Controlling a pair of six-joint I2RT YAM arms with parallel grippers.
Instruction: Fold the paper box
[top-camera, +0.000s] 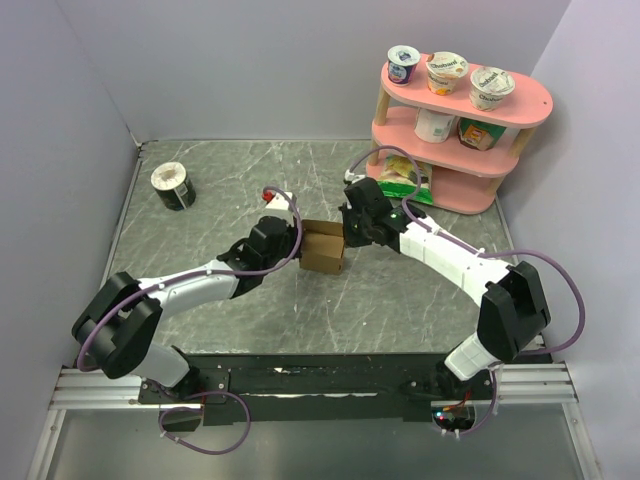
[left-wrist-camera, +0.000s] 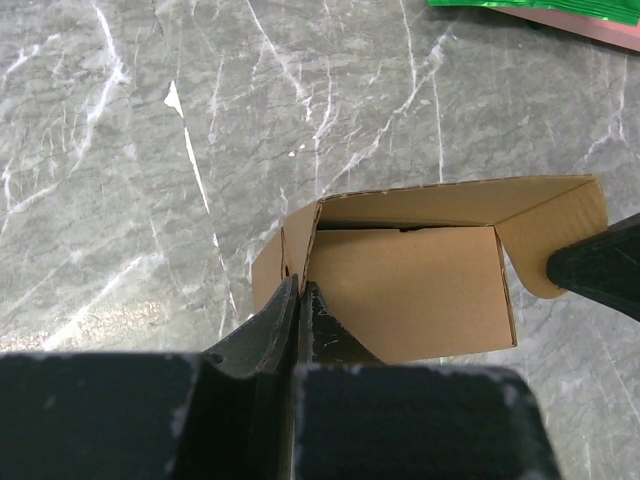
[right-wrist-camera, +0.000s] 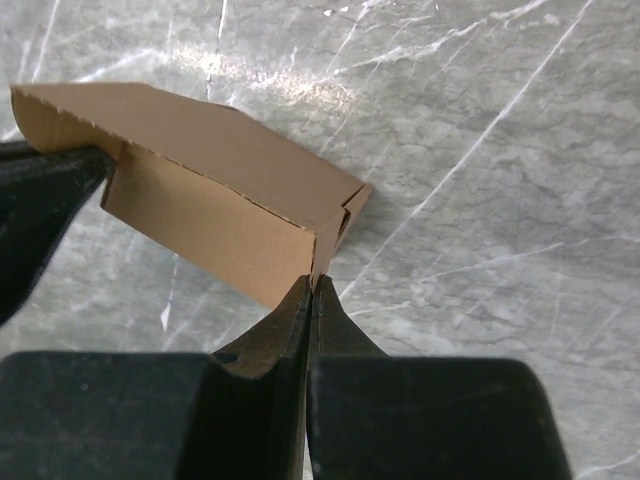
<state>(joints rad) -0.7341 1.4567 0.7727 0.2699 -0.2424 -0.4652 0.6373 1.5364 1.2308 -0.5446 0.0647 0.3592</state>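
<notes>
Around the work, in the top view: a round black-and-white tub (top-camera: 172, 186) stands upright at the upper left of the grey marble table (top-camera: 400, 300), well apart from both arms. A small red-and-white object (top-camera: 272, 192), too small to identify, sits just above the left arm's wrist. At the upper right stands a pink shelf unit (top-camera: 460, 130). Its top tier holds three foil-lidded yogurt cups (top-camera: 446, 72), its middle tier a white cup (top-camera: 432, 125) and a green-and-orange carton (top-camera: 478, 133), and a green packet (top-camera: 405, 178) lies at the bottom. The right arm's cable loops across the front of that packet. Nothing else stands between the arms.

The paper box (top-camera: 323, 248) sits at the centre of the table, between the two grippers. It is partly folded, with walls raised and the top open. The left wrist view shows only bare brown cardboard panels inside.

The left gripper (left-wrist-camera: 300, 290) has its fingers pressed together, pinching the box's thin left wall. The right gripper (right-wrist-camera: 312, 285) is likewise clamped flat on a cardboard edge at the opposite corner. In each wrist view the other arm's dark finger touches the far end of the box.
</notes>
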